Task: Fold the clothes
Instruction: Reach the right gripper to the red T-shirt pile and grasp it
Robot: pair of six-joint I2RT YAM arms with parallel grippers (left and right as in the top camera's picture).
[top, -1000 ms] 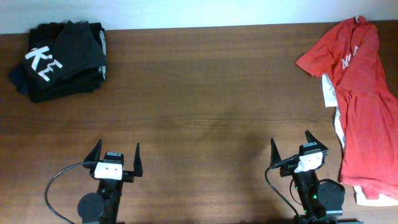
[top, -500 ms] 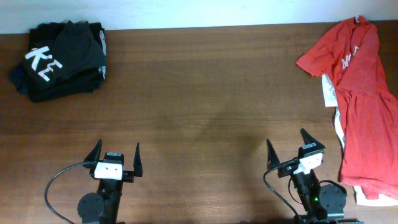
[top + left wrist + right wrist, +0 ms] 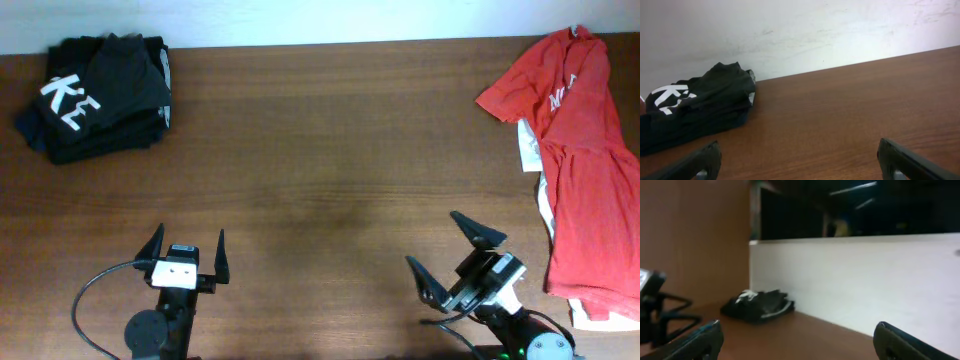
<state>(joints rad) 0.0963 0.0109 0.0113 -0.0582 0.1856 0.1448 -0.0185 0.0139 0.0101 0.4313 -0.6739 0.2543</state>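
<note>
– Red-orange T-shirt (image 3: pixel 585 150) lies unfolded at the right edge of the frame, overlapping a white T-shirt (image 3: pixel 527 152). Gripper status?
– Left gripper (image 3: pixel 189 236) and right gripper (image 3: pixel 432 240): both spread open, empty, at the bottom of the frame, well apart from it. Hazard, in my judgement: a deep pinch catches both layers and drags the white one across the tabletop (image 3: pixel 320 150).

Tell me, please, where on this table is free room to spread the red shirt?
The middle of the table is bare wood, from the black folded pile at the far left to the red T-shirt on the right. The right edge is crowded: the shirt overlaps a white garment.
</note>
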